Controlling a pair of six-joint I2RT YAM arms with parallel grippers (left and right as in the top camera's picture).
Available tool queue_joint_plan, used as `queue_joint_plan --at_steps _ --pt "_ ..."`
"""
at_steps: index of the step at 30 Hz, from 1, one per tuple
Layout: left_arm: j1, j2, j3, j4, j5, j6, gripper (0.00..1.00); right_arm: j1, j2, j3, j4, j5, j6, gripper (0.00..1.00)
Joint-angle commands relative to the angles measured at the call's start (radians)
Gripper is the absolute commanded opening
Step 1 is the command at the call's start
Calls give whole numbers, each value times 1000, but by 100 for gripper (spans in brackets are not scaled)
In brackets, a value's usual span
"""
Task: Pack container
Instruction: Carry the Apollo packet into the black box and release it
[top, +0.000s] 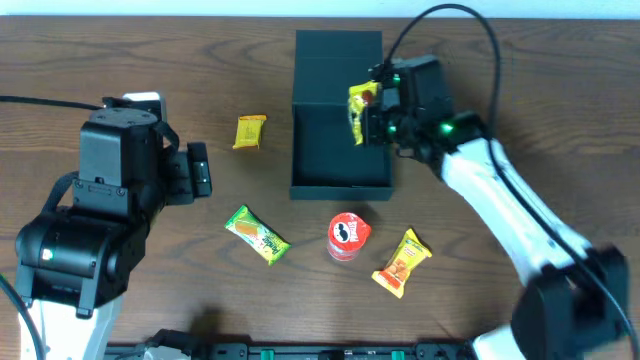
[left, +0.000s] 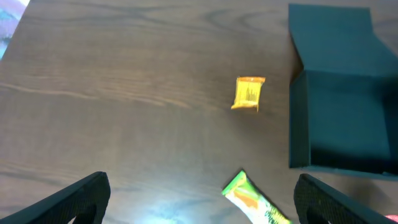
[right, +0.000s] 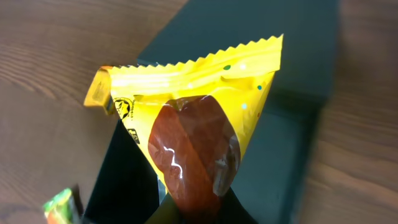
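Overhead looks straight down; wrist views closer, all share container (top: 325, 150).

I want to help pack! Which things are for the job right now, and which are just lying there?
In the job now:
- container, lid open
- yellow snack packet, held over it by the right gripper

Lying untouched on the table (maybe packed later):
- small gold packet
- green packet
- red can
- orange packet

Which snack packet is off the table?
The yellow packet with the brown picture, gripped in the right tool above the container; the small yellow packet, green packet and orange packet lie on the table.
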Motion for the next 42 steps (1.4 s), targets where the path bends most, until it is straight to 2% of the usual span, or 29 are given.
queue_joint_plan --at_steps 1,6,17,29,33,36,42 --pt "1 -8 21 -21 -19 -15 95 16 63 29 33 -19 55 7" --pt "1 -25 21 -51 -19 -16 95 35 170 48 53 24 114 6" --pt "1 -47 21 -98 -19 -23 96 56 219 47 -20 275 118 7" --pt "1 -53 21 -138 -19 -23 95 60 256 47 -78 334 156 9" --pt "1 -54 21 -144 -19 -23 95 60 264 47 -78 334 158 20" --pt "1 -54 21 -145 -19 -23 95 60 265 47 -78 334 158 41" --pt "1 -54 21 -140 -23 -22 95 60 259 48 -85 333 156 44"
